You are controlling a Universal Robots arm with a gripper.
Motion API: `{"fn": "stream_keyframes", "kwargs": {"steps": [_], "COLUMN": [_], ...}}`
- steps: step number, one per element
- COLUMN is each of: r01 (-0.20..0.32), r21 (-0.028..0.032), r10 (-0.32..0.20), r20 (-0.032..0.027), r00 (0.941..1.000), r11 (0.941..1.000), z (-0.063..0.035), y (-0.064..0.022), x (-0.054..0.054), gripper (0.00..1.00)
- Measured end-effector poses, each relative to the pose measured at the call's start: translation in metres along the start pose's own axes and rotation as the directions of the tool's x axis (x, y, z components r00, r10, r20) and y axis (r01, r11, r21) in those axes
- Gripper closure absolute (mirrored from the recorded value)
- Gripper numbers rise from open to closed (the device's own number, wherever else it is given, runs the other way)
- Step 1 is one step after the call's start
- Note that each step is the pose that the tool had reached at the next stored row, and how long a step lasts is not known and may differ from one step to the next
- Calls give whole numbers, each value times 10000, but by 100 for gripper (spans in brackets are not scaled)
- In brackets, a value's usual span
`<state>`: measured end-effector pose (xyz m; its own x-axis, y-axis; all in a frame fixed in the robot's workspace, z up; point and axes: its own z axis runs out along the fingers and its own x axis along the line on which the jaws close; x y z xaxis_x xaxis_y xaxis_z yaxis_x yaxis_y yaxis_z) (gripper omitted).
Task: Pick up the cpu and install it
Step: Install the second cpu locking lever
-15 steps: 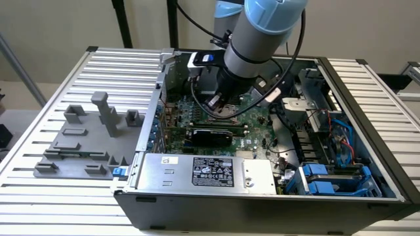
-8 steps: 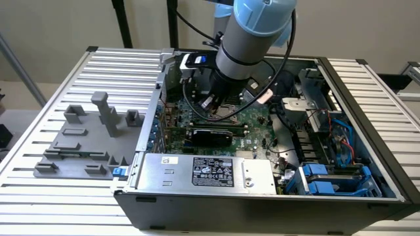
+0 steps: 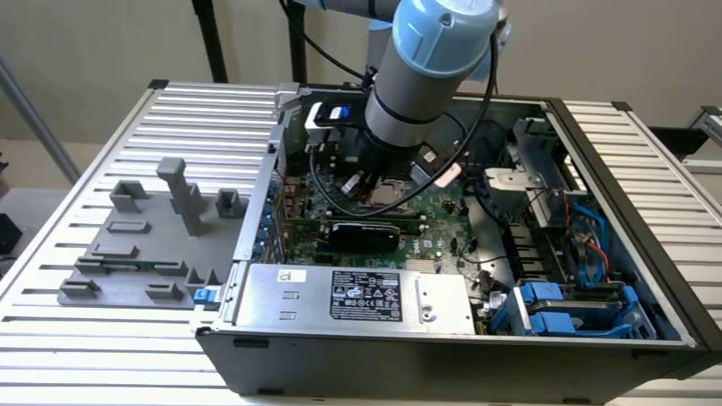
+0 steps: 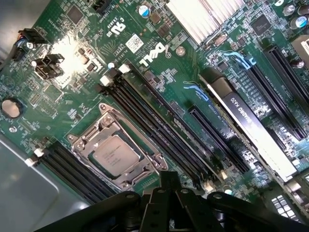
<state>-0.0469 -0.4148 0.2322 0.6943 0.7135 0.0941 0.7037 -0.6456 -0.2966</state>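
- The cpu [image 4: 114,155] already lies in the socket frame [image 4: 116,152] on the motherboard [image 4: 159,82]: its pale metal top sits flat and square inside the metal surround, between the two banks of black memory slots [image 4: 159,125].
- The gripper [image 4: 166,203] hangs just above the board, close to the socket but apart from it. Its fingers are pressed together and pinch nothing; the chip is not in their grasp.
- From the exterior view, the arm [image 3: 434,68] reaches down into the open computer case [image 3: 474,338], its end over the board's middle, near the socket.
- So I judge the picking up and the placing to be done. The chip is off the grey fixture blocks [image 3: 147,245] that sit on the tabletop [image 3: 68,355] at the exterior view's left, and none lies among them that I can make out.
- What may be left is securing: whether the frame's retention plate and lever are fully closed over the chip I cannot tell from here.
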Motion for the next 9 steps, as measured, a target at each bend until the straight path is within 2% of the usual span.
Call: {"fn": "stream_keyframes", "kwargs": {"steps": [9], "r01": [-7], "r21": [-37], "r10": [8], "r20": [38], "r00": [10000], "r11": [10000], "z": [84], "y": [-38], "x": [5], "gripper": [89]}}
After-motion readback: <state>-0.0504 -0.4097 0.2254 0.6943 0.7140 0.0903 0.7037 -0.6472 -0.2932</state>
